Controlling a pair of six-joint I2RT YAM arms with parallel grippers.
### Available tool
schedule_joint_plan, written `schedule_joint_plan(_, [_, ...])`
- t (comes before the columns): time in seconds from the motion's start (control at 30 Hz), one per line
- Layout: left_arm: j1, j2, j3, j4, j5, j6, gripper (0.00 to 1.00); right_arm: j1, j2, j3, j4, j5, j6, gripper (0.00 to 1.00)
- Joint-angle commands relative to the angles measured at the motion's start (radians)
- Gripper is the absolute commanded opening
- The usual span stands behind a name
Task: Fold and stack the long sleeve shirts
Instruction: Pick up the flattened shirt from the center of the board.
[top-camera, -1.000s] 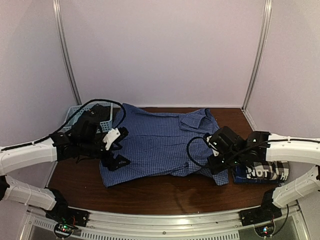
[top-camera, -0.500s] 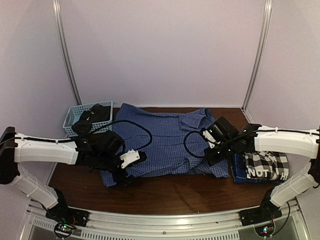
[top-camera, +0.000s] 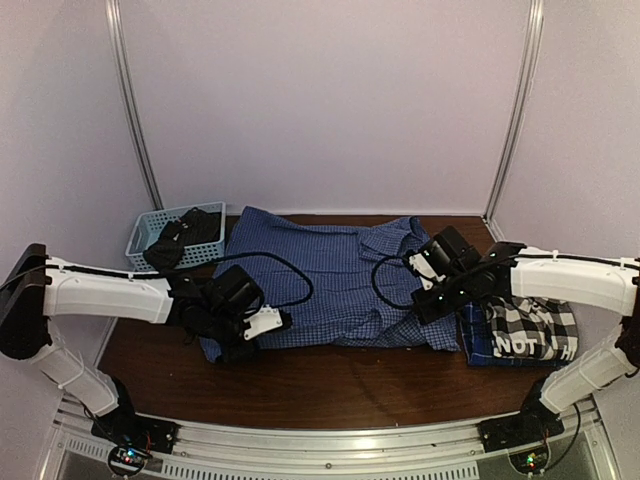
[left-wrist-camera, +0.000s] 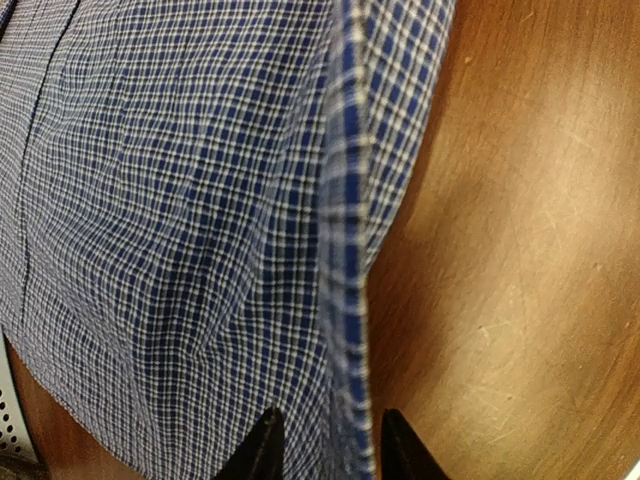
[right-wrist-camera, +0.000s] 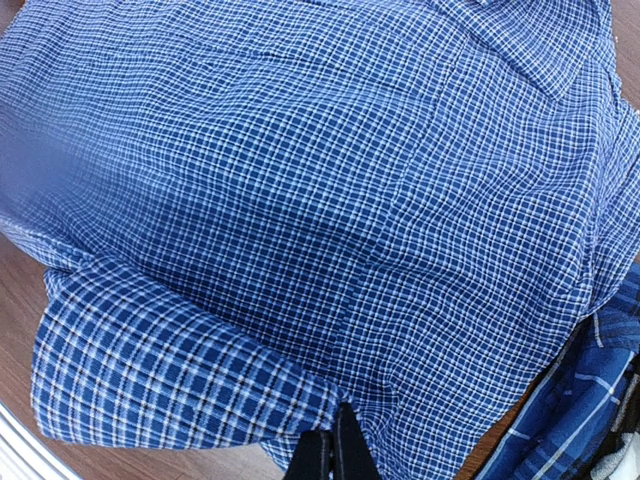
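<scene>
Blue shirt (top-camera: 320, 270) spread on table (top-camera: 350, 385); left gripper (left-wrist-camera: 325, 450) jaws apart astride near-left hem; right gripper (right-wrist-camera: 333, 455) jaws together, pinching right edge.

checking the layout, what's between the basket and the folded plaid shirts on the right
The blue checked shirt, spread out, fills that stretch, in the top view.
</scene>
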Motion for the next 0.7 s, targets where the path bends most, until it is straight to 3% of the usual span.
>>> schedule_joint_plan(0.0, [-0.005, -0.011, 0.03, -0.06, -0.093, 0.024, 0.33, -0.012, -0.013, 0.017, -0.012, 0.003, -0.011, 0.0])
schedule_joint_plan(0.13, [-0.003, -0.007, 0.023, -0.069, -0.128, 0.034, 0.24, -0.013, -0.013, 0.016, -0.018, 0.009, -0.011, 0.0])
schedule_joint_plan(0.3, [0.002, 0.001, 0.035, -0.093, -0.149, 0.027, 0.06, -0.016, -0.02, 0.012, -0.026, 0.022, -0.011, 0.0])
schedule_joint_plan(0.67, [0.126, -0.011, 0.096, -0.099, -0.197, 0.043, 0.0, -0.02, 0.004, 0.099, -0.061, 0.057, -0.066, 0.0])
